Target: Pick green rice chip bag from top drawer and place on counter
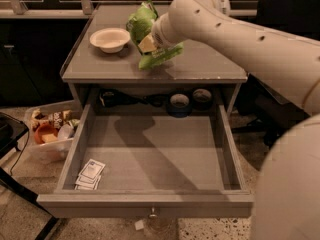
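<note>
One gripper (150,43) over the counter (200,66), fingers opening mid-bag (141,24), bag tilted with long axis near-upright, low end close to the surface right of the bowl (110,38), drawer (150,204) open below.
</note>
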Robot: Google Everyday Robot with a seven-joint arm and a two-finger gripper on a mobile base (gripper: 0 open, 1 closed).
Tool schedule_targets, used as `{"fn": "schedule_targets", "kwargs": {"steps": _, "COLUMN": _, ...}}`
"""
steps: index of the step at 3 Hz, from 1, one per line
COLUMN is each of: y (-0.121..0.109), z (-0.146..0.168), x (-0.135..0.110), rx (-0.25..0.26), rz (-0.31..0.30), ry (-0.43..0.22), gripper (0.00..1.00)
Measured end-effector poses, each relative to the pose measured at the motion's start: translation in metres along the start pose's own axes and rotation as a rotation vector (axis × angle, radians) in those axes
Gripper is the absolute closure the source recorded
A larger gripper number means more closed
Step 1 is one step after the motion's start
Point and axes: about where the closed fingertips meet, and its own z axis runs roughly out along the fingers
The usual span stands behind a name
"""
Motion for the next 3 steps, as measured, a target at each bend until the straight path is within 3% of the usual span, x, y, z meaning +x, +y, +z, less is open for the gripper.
{"fn": "schedule_targets", "kwargs": {"steps": 1, "y": -0.018, "z": 0.023, "x": 0.004, "rx": 0.082, "rz": 0.059, "ry": 0.052, "gripper": 0.58}}
{"fn": "schedule_targets", "kwargs": {"steps": 3, "y": -0.042, "z": 0.039, "x": 0.016, "rx": 0.201, "rz": 0.205, "ry": 0.147, "gripper": 0.11}}
